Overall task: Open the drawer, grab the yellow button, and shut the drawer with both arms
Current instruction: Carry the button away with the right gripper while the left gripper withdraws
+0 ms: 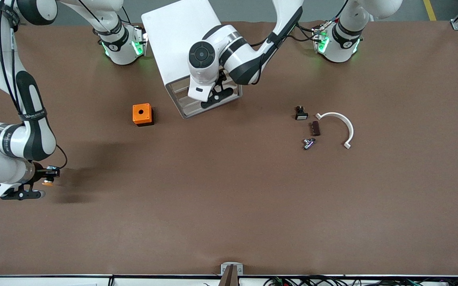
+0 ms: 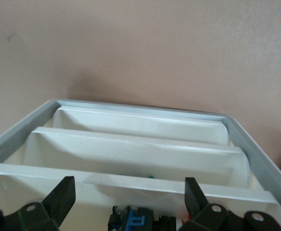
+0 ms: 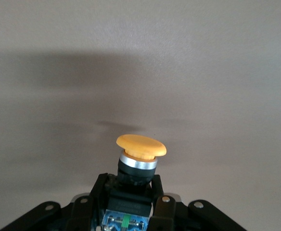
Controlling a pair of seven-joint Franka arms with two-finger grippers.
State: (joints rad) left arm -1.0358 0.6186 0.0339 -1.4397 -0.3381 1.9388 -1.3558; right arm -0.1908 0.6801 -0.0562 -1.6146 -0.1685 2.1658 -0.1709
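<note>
The button, with a round orange cap, black body and blue end, is held in my right gripper, which is shut on its black body. In the front view this gripper hangs just above the table at the right arm's end, with the orange cap pointing down. The white cabinet stands between the arm bases and its drawer is pulled out. My left gripper is open and empty over the drawer's compartments. A blue and black part lies in the drawer between its fingers.
An orange cube box with a hole stands beside the drawer toward the right arm's end. Toward the left arm's end lie a small black part with a white face, a dark block, a small metal part and a white curved piece.
</note>
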